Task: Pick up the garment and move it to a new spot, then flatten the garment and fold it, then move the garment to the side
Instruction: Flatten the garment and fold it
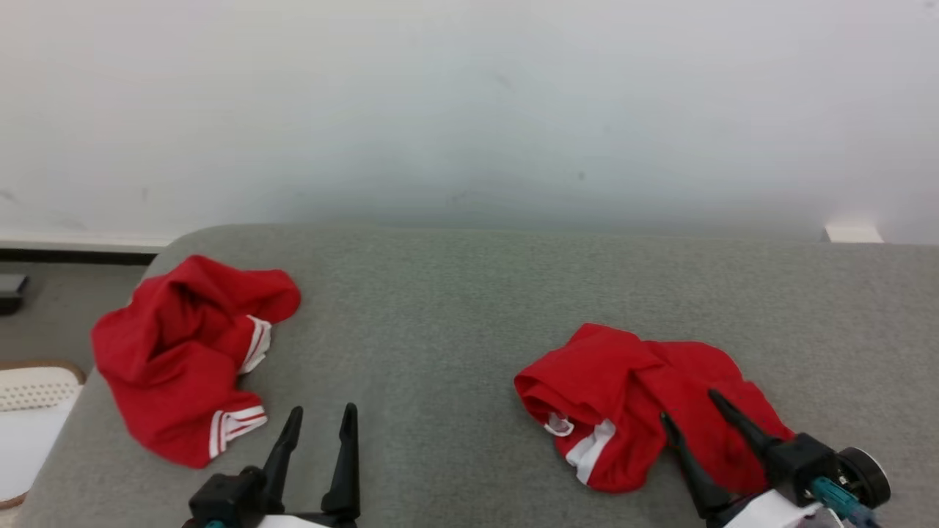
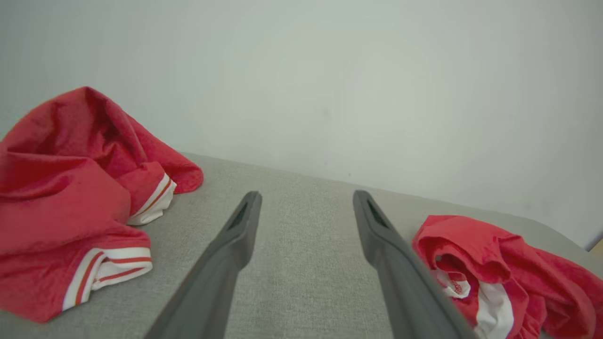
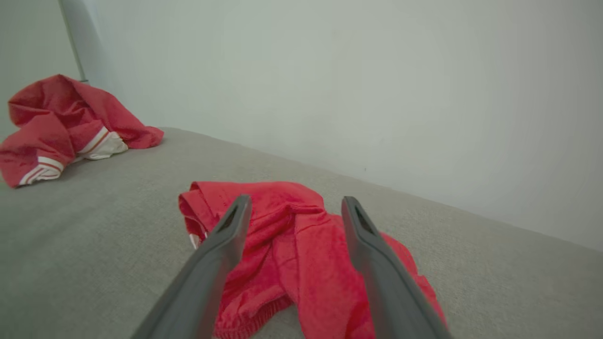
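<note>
Grey woven pad (image 1: pixel 455 308), broad and flat, with a rounded far-left corner, set against a plain pale wall (image 1: pixel 469 110) with a few faint scuffs. Grey floor (image 1: pixel 66 308) shows past the pad's left edge, with a white perforated object (image 1: pixel 37 389) low down there (what it is, cannot tell). Two crumpled red garments lie well apart on the pad. The left garment (image 1: pixel 183 352) sits near the left edge, its white-striped cuffs turned toward the middle. The right garment (image 1: pixel 631 381) sits right of centre, with white trim at its near side. The left gripper (image 1: pixel 323 411) is low at the near edge, just right of the left garment, fingers pointing up the view and spread apart with nothing between them. The right gripper (image 1: pixel 688 405) comes in from the lower right, angled up and to the left, jaws also wide apart. Its fingers lie over the right garment's near part, but well above the cloth, not touching it. The left wrist view looks along its fingers over bare pad, a garment on each side, and shows a small white tag (image 2: pixel 454 287) inside the right garment's opening. The right wrist view has red folds between and under its fingers, a gathered hem (image 3: pixel 245 322) at the bottom, and a pale upright post (image 3: pixel 70 37) beyond the left garment.
</note>
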{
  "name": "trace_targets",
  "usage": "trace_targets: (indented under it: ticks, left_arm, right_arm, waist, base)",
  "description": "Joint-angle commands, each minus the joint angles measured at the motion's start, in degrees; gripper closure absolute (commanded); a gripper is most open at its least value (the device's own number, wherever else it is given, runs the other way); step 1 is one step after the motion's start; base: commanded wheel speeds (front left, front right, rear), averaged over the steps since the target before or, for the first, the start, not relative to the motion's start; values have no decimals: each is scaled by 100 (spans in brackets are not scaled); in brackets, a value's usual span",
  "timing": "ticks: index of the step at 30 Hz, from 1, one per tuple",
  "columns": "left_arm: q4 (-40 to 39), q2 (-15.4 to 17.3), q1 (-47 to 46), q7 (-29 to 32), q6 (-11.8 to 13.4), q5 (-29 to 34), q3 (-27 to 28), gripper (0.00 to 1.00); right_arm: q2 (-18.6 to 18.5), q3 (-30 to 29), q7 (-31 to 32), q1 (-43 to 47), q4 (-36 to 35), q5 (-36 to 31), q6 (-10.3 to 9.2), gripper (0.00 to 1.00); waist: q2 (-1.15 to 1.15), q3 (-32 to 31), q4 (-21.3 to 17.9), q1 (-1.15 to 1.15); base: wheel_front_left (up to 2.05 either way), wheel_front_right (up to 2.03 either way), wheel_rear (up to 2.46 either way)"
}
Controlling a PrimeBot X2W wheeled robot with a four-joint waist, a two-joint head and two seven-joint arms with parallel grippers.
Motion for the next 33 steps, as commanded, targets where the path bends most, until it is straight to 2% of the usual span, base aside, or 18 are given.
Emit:
trace_targets:
  ticks: [1,6,11,14,20,21,22,23,24,33]
  left_arm:
    - [38,16,-6,-2,11,-87,-10,0]
    - [113,17,-71,-3,32,-158,-37,0]
    - [156,16,-66,-3,76,-257,-82,0]
    - [169,16,-86,-3,73,-291,-140,0]
    - [207,16,-154,-3,80,-339,-148,0]
    - [208,16,-156,-3,83,-342,-144,0]
    - [206,16,-154,-3,91,-344,-136,0]
    - [200,16,-148,-3,97,-348,-123,0]
    - [200,16,-137,-3,97,-352,-106,0]
    - [259,16,-88,-3,58,-307,-67,0]
  right_arm:
    - [-96,180,219,-165,188,50,-12,0]
    - [-317,816,999,-722,837,188,-12,0]
    - [-436,1161,1392,-1090,1312,288,-12,0]
    - [-464,1242,1465,-1255,1550,323,-12,0]
    - [-361,1236,1233,-1481,2058,327,-12,0]
    - [-319,1216,1178,-1515,2128,307,-12,11]
    - [-287,1195,1120,-1544,2197,282,-12,51]
    - [-257,1167,1034,-1577,2245,256,-12,80]
    - [-224,1135,963,-1599,2301,233,-12,100]
    - [-98,1002,334,-1785,2332,243,-13,100]
  waist:
    - [0,17,334,0]
    - [0,70,768,0]
    - [0,110,1112,0]
    - [0,155,1270,0]
    - [0,208,1440,0]
    - [0,211,1451,0]
    - [0,214,1455,0]
    - [0,218,1452,0]
    - [0,219,1440,0]
    - [0,206,1040,0]
  base:
    - [0,0,0]
    - [0,0,0]
    - [0,0,0]
    - [0,0,0]
    - [0,0,0]
    - [0,0,0]
    - [0,0,0]
    - [0,0,0]
    - [0,0,0]
    - [0,0,0]
